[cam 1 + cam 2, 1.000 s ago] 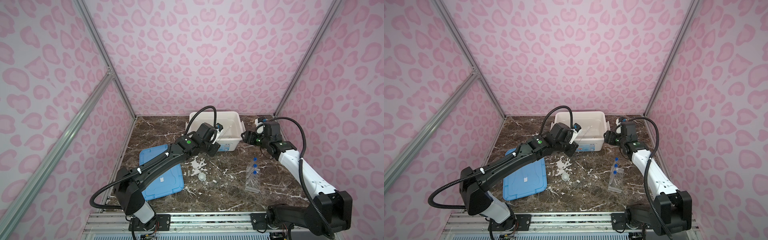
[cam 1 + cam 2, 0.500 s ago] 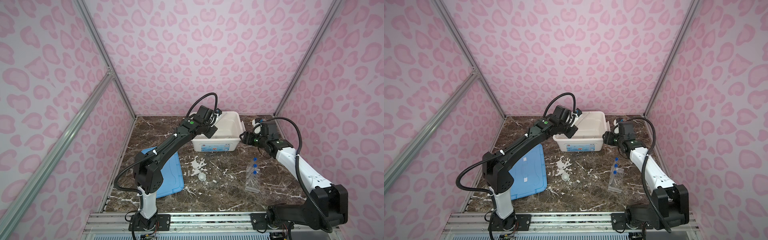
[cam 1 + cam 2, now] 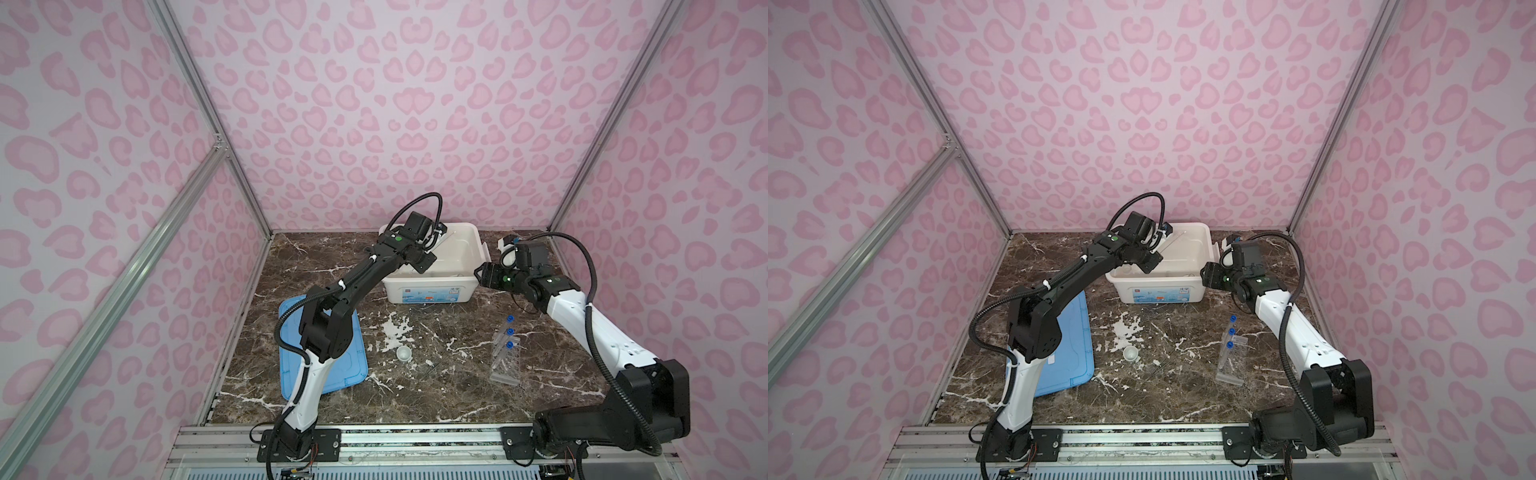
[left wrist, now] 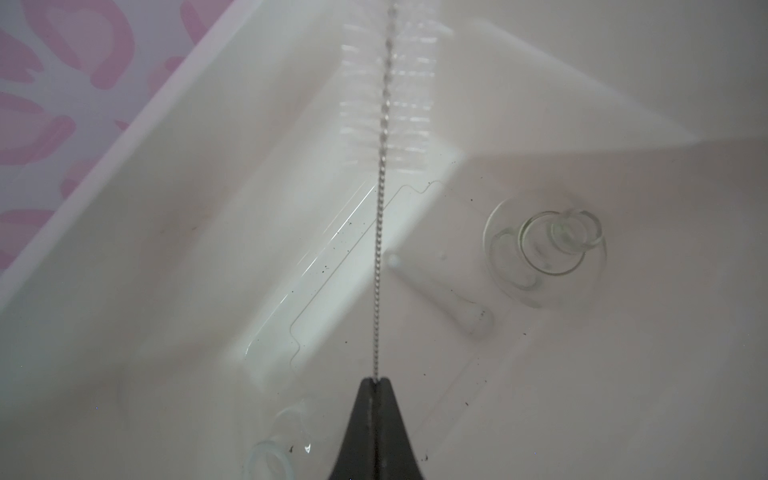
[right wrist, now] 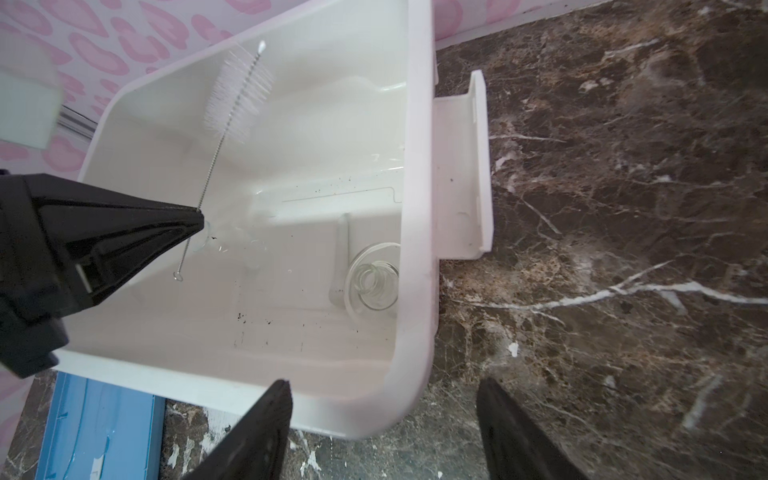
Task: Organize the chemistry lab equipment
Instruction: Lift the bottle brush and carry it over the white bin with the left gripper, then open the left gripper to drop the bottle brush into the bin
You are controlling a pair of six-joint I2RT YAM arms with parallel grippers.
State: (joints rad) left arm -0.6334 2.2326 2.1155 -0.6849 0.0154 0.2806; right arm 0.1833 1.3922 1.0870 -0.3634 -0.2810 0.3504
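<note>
Brush (image 4: 384, 124) clamped between its closed tips, the left gripper (image 4: 376, 382) hangs over the open white bin (image 3: 478, 249) at the back of the marble table (image 3: 436, 395). The twisted wire stem runs straight out from the black tips, and the white bristle head sits near the bin's far wall. A short looped end of the wire pokes out behind the tips, seen from the right wrist.

On the bin floor a clear glass conical flask stands upright near the right side wall, and the white pestle (image 4: 440, 291) lies just beside it. A second glass piece (image 4: 274, 453) lies on the floor below the left gripper; its kind cannot be told.

The right gripper (image 5: 384, 381) sits at the bin's right front corner, fingers spread wide with nothing between them. From its wrist camera, one finger shows over the bin's rim and one over bare marble. In both top views it is just beside the bin's right wall.

Out on the table, the small white mortar (image 3: 404, 354) stands alone near the middle, well apart from the bin. To its right, three blue-capped tubes (image 3: 508, 332) sit in the clear rack (image 3: 507, 365). The blue lid (image 3: 353, 365) lies flat on the left side of the table, partly hidden by the left arm.
</note>
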